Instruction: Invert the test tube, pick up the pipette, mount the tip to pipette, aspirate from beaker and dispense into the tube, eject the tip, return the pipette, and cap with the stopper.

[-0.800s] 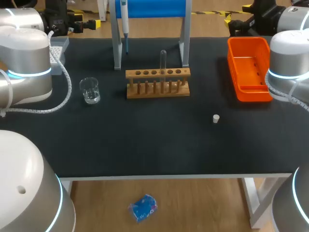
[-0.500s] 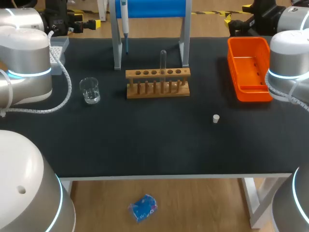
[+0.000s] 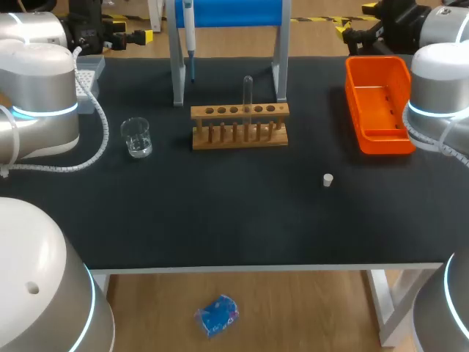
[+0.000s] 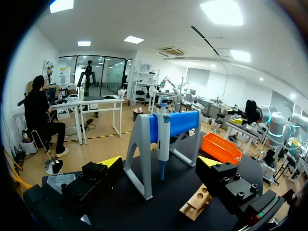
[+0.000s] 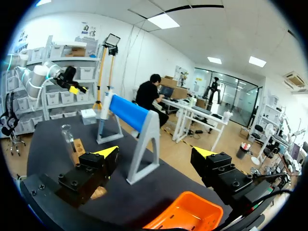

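My left gripper (image 4: 160,163) and right gripper (image 5: 155,154) are both released, holding nothing, over the far corners of the table (image 3: 220,220). Tube (image 3: 248,92) stands upright in the rack (image 3: 239,126) mid-table toward the far edge, pipette (image 3: 188,29) hangs on the stand (image 3: 227,15) behind it. Beaker (image 3: 136,137) sits left of the rack, stopper (image 3: 327,180) lies alone toward the right edge

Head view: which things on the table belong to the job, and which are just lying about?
For the job: test tube, standing in the wooden rack; pipette, hanging on the blue stand; beaker; stopper; tip box at the table's far left.

Not named in the job: wooden rack and blue stand, holders only; orange bin, perhaps for the ejected tip.
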Controlling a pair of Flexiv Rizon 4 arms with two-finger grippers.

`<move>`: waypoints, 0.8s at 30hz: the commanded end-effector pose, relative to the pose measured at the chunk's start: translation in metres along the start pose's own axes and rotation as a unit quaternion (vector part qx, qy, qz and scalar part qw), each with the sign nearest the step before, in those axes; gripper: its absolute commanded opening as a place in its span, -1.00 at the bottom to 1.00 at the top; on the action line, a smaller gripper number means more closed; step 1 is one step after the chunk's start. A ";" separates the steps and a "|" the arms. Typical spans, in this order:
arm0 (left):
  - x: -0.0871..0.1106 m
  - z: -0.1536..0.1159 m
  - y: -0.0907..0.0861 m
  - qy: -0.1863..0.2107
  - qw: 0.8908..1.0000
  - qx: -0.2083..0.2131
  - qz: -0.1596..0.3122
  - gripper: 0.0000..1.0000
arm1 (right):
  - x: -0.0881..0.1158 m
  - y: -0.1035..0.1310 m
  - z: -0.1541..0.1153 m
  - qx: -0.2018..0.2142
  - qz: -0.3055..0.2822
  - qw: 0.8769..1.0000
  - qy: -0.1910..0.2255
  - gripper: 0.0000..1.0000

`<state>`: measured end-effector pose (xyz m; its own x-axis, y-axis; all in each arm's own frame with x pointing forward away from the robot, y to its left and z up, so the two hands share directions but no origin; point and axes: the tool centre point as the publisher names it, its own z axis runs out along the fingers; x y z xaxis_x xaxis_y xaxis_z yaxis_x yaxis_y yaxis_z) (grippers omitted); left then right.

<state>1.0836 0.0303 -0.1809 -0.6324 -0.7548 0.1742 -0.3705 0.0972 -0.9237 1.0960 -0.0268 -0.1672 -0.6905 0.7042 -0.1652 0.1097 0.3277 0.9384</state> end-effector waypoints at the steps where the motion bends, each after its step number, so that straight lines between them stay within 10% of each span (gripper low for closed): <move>1: 0.000 0.000 0.001 -0.001 1.000 0.001 0.000 1.00 | 0.015 0.001 -0.028 -0.051 -0.013 0.996 0.076 1.00; 6: 0.000 0.000 0.001 -0.001 1.000 0.001 0.000 1.00 | 0.053 0.007 -0.043 -0.082 -0.024 0.982 0.167 1.00; 24: 0.010 -0.004 0.001 0.037 0.999 -0.007 0.039 1.00 | 0.062 0.004 -0.043 -0.096 0.003 0.978 0.184 1.00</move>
<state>1.0809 0.0241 -0.1796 -0.6534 -0.7404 0.1576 -0.3550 0.1158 -0.9277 1.0243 -0.0089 -0.1541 -0.8999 0.4298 -0.0738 0.0081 0.1858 0.9826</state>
